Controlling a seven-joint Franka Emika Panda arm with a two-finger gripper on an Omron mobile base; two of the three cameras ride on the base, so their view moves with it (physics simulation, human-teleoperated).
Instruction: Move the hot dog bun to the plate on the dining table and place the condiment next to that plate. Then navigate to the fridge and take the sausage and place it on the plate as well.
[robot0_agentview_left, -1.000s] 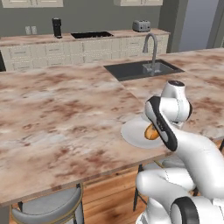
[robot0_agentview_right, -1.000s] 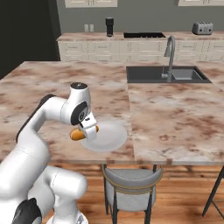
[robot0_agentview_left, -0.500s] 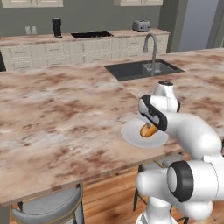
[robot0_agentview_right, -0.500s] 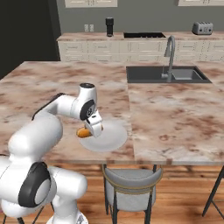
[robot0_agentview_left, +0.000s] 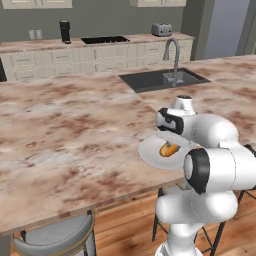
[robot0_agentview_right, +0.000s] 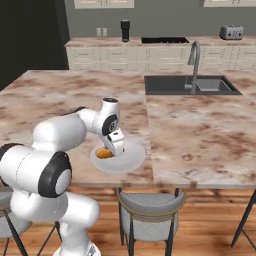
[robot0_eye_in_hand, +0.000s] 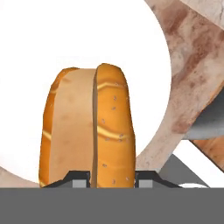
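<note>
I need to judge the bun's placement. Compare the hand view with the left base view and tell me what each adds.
Hand view alone: the pale split down the hot dog bun and a finger tip at its side, the gripper shut on it. Left base view alone: the sink, the tap, the toaster and a grey stool. Both: the bun over the plate near the dining table's edge.

Glossy white, rounded arm segments (robot0_agentview_left: 215, 165) with dark grey joint discs; small dark two-finger gripper (robot0_agentview_right: 116, 150) at the end.
</note>
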